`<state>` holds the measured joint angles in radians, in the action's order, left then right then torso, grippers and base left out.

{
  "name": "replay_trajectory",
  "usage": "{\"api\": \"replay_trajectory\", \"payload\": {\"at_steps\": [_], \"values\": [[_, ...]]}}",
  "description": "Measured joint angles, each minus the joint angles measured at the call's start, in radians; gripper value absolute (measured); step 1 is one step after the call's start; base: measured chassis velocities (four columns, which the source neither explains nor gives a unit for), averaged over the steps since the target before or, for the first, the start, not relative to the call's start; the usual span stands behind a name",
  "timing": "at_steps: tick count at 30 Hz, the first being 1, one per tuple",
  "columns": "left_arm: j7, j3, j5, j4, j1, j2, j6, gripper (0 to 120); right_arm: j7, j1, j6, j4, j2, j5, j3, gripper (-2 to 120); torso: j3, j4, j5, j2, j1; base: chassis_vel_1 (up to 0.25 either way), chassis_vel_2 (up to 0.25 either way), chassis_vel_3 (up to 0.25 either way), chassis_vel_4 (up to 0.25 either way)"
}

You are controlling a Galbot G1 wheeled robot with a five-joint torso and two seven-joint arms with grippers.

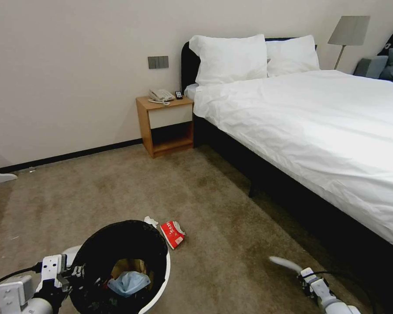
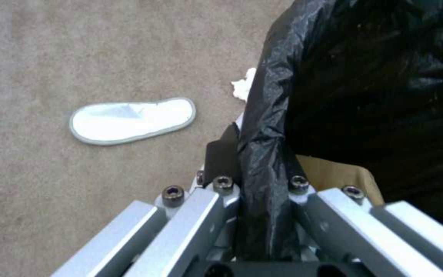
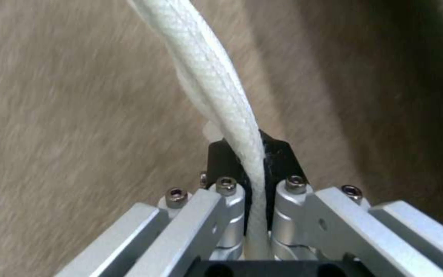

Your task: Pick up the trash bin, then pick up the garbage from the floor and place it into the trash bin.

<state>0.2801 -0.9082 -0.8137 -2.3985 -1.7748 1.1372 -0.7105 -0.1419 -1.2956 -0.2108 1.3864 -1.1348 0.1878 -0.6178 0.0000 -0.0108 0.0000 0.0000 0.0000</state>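
Observation:
The trash bin (image 1: 163, 279), white with a black bag over its rim, hangs tilted at the lower left of the head view. My left gripper (image 1: 70, 272) is shut on its rim, and the left wrist view shows the bag (image 2: 267, 127) pinched between the fingers. Inside lie a light-blue cloth (image 1: 129, 282) and brown paper (image 1: 131, 265). My right gripper (image 1: 303, 275) is shut on a white slipper (image 1: 284, 263), held edge-on (image 3: 216, 84) above the carpet. A red-white packet (image 1: 172, 233) and a white tissue (image 1: 150, 221) lie just beyond the bin. Another white slipper (image 2: 132, 120) lies flat on the carpet.
A white bed (image 1: 318, 131) on a dark frame runs along the right side. A wooden nightstand (image 1: 166, 126) with a phone stands against the back wall. Open brown carpet (image 1: 118, 187) stretches between me and the wall.

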Motion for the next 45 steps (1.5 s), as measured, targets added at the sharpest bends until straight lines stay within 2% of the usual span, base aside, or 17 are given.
{"api": "replay_trajectory", "payload": {"at_steps": [11, 12, 13, 15, 17, 18, 20, 22, 25, 28, 29, 34, 36, 37, 39, 42, 45], "values": [[0.014, -0.002, -0.031, 0.021, 0.051, -0.023, -0.012, 3, 0.018, -0.053, 0.13, 0.166, 0.032, -0.244, -0.066, 1, 0.0, 0.0, 0.0001, 0.0, 0.0, 0.0, 0.0, 0.0, 0.0], [0.017, -0.005, -0.045, 0.026, 0.069, -0.034, -0.015, 3, 0.019, -0.063, 0.143, 0.256, 0.058, -0.339, -0.069, 1, 0.0, -0.0001, -0.0003, 0.0, 0.0, 0.0, 0.0, 0.0, 0.0], [0.017, -0.005, -0.045, 0.026, 0.069, -0.034, -0.015, 3, 0.019, -0.063, 0.143, 0.256, 0.058, -0.339, -0.069, 1, 0.0, -0.0001, -0.0003, 0.0, 0.0, 0.0, 0.0, 0.0, 0.0], [0.019, -0.009, -0.056, 0.031, 0.082, -0.043, -0.018, 3, 0.018, -0.06, 0.195, 0.342, 0.093, -0.474, -0.045, 1, 0.0, -0.0006, -0.0002, 0.0, 0.0, 0.0, 0.0, 0.0, 0.0], [0.02, -0.009, -0.058, 0.033, 0.085, -0.047, -0.019, 3, 0.015, -0.049, 0.227, 0.366, 0.107, -0.517, -0.028, 1, 0.0, -0.0005, -0.0002, 0.0, 0.0, 0.0, 0.0, 0.0, 0.0], [0.022, -0.012, -0.061, 0.037, 0.087, -0.051, -0.019, 3, 0.007, -0.018, 0.263, 0.411, 0.13, -0.593, 0.011, 1, 0.0, -0.0002, -0.0003, 0.0, 0.0, 0.0, 0.0, 0.0, 0.0], [0.022, -0.013, -0.061, 0.038, 0.088, -0.052, -0.019, 3, 0.005, 0.006, 0.27, 0.437, 0.142, -0.642, 0.039, 1, 0.0, 0.0, -0.0002, 0.0, 0.0, 0.0, 0.0, 0.0, 0.0], [0.023, -0.017, -0.059, 0.039, 0.094, -0.048, -0.019, 3, -0.001, 0.107, 0.271, 0.504, 0.171, -0.765, 0.144, 1, 0.0, 0.0002, -0.0004, 0.0, 0.0, 0.0, 0.0, 0.0, 0.0], [0.024, -0.017, -0.056, 0.039, 0.1, -0.042, -0.019, 3, -0.004, 0.173, 0.267, 0.526, 0.179, -0.813, 0.208, 1, 0.0, 0.0001, -0.0003, 0.0, 0.0, 0.0, 0.0, 0.0, 0.0], [0.028, -0.017, -0.045, 0.039, 0.107, -0.033, -0.019, 3, -0.027, 0.351, 0.251, 0.537, 0.167, -0.92, 0.382, 1, 0.0, 0.0001, -0.0002, 0.0, 0.0, 0.0, 0.0, 0.0, 0.0], [0.028, -0.017, -0.045, 0.039, 0.107, -0.033, -0.019, 3, -0.027, 0.351, 0.251, 0.537, 0.167, -0.92, 0.382, 1, 0.0, 0.0001, -0.0002, 0.0, 0.0, 0.0, 0.0, 0.0, 0.0], [0.029, -0.022, -0.032, 0.028, 0.093, -0.031, -0.019, 3, -0.061, 0.539, 0.258, 0.502, 0.097, -0.993, 0.53, 1, 0.0, -0.0006, -0.0001, 0.0, 0.0, 0.0, 0.0, 0.0, 0.0], [0.029, -0.025, -0.025, 0.019, 0.086, -0.028, -0.019, 3, -0.069, 0.646, 0.259, 0.472, 0.014, -1.024, 0.608, 1, 0.0, 0.0001, -0.0008, 0.0, 0.0, 0.0, 0.0, 0.0, 0.0], [0.029, -0.025, -0.025, 0.019, 0.086, -0.028, -0.019, 3, -0.069, 0.646, 0.259, 0.472, 0.014, -1.024, 0.608, 1, 0.0, 0.0001, -0.0008, 0.0, 0.0, 0.0, 0.0, 0.0, 0.0], [0.029, -0.028, -0.022, 0.007, 0.081, -0.026, -0.019, 3, -0.07, 0.74, 0.26, 0.423, -0.093, -1.034, 0.71, 1, 0.0, 0.0006, -0.0006, 0.0, 0.0, 0.0, 0.0, 0.0, 0.0], [0.029, -0.029, -0.021, 0.006, 0.079, -0.026, -0.019, 3, -0.07, 0.758, 0.261, 0.411, -0.116, -1.034, 0.738, 1, 0.0, 0.0004, -0.0009, 0.0, 0.0, 0.0, 0.0, 0.0, 0.0], [0.029, -0.03, -0.017, 0.004, 0.072, -0.023, -0.019, 3, -0.07, 0.814, 0.265, 0.35, -0.198, -1.022, 0.855, 1, 0.0, -0.0003, -0.0005, 0.0, 0.0, 0.0, 0.0, 0.0, 0.0]]}}
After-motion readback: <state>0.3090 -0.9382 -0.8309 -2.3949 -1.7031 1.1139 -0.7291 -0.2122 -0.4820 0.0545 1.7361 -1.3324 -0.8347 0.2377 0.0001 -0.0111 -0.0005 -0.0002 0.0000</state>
